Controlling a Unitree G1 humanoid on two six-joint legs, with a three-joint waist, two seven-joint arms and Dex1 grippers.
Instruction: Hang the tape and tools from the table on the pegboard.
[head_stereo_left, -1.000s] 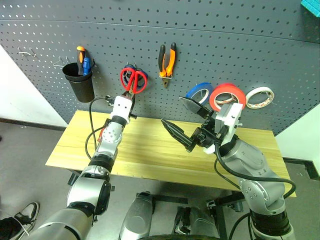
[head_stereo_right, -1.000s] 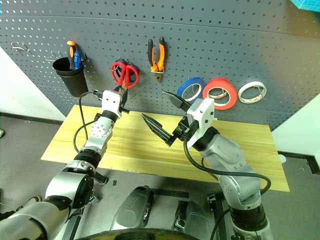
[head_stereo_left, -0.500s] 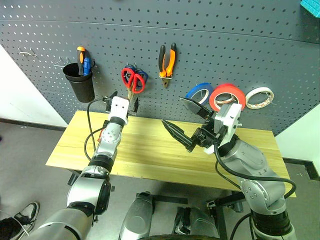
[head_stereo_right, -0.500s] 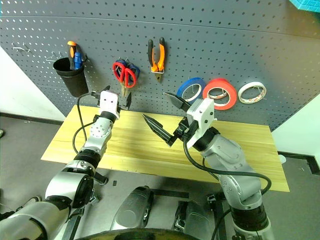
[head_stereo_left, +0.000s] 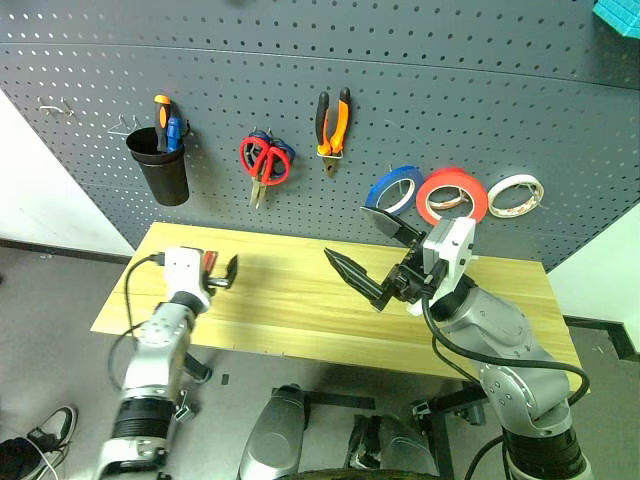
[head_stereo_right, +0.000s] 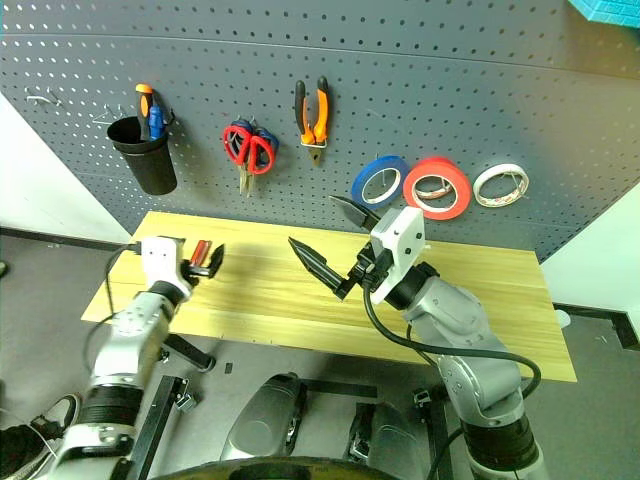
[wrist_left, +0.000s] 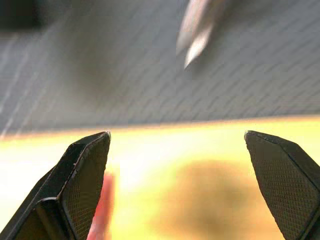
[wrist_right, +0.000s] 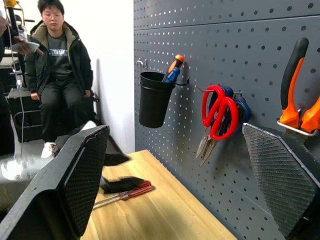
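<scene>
The red-handled scissors (head_stereo_left: 265, 162) hang on the pegboard (head_stereo_left: 450, 90), in front of a blue-handled pair. To their right hang the pliers (head_stereo_left: 334, 122) and the blue tape (head_stereo_left: 398, 186). My left gripper (head_stereo_left: 218, 270) is open and low over the left part of the table (head_stereo_left: 300, 310). The red-handled screwdriver (wrist_right: 125, 192) lies on the wood close by one of its fingers; nothing is gripped. In the left wrist view it is a red blur (wrist_left: 102, 205) beside a finger. My right gripper (head_stereo_left: 372, 250) hangs open and empty above the table's middle.
A black cup (head_stereo_left: 165, 160) holding an orange-handled and a blue-handled tool hangs at the left of the board. A red-orange roll (head_stereo_left: 452, 195) and a white roll (head_stereo_left: 518, 195) hang right of the blue tape. A person (wrist_right: 57, 65) sits beyond the table's left end.
My left gripper opened and let go of the red scissors, which now hang on the board. It then dropped back and left to the table by the screwdriver. The right arm stayed still.
</scene>
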